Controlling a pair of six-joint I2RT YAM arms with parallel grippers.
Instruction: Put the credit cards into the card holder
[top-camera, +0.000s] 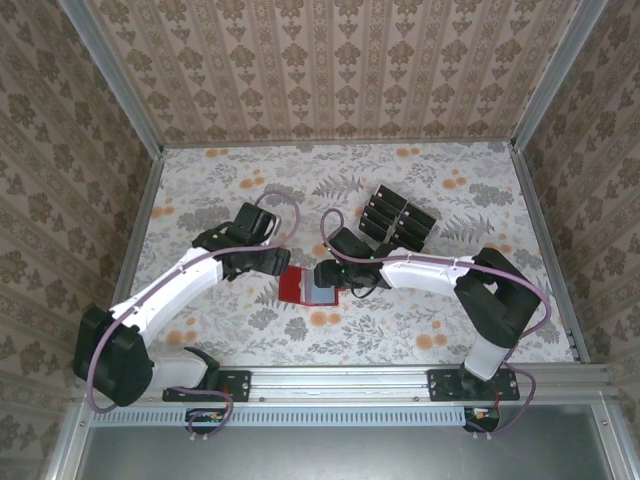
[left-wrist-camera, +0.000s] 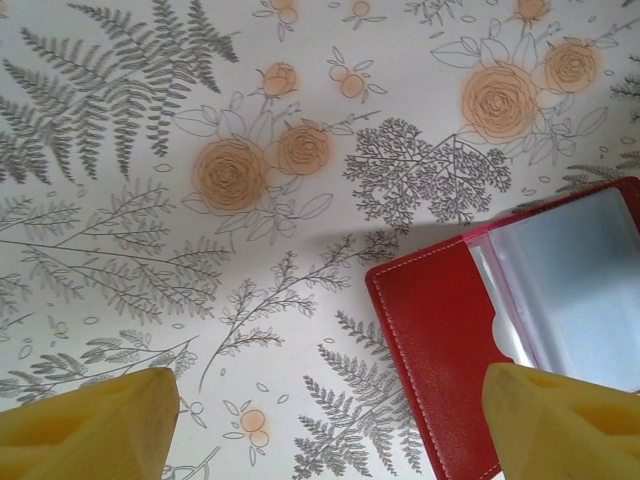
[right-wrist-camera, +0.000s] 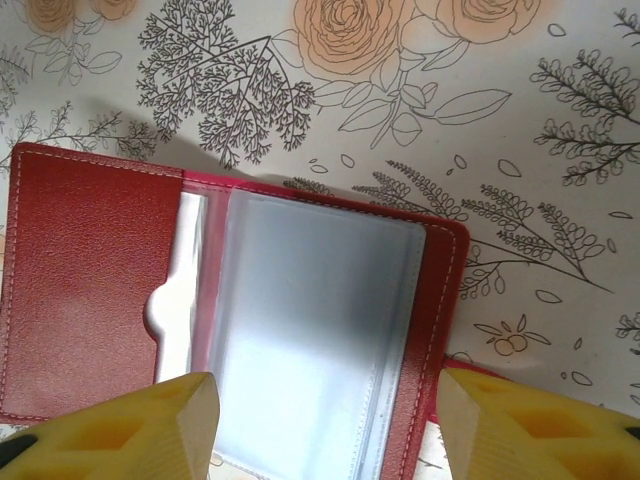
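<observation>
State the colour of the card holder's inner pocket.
Greyish-blue and glossy, set in the red card holder; it shows best in the right wrist view.

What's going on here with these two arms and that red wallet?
Two robot arms are set to load black cards into a wallet. The wallet lies open on the table, and its clear sleeve looks empty. The left gripper and right gripper hover over it, both open and holding nothing. The cards sit in a cluster farther back on the right.
</observation>
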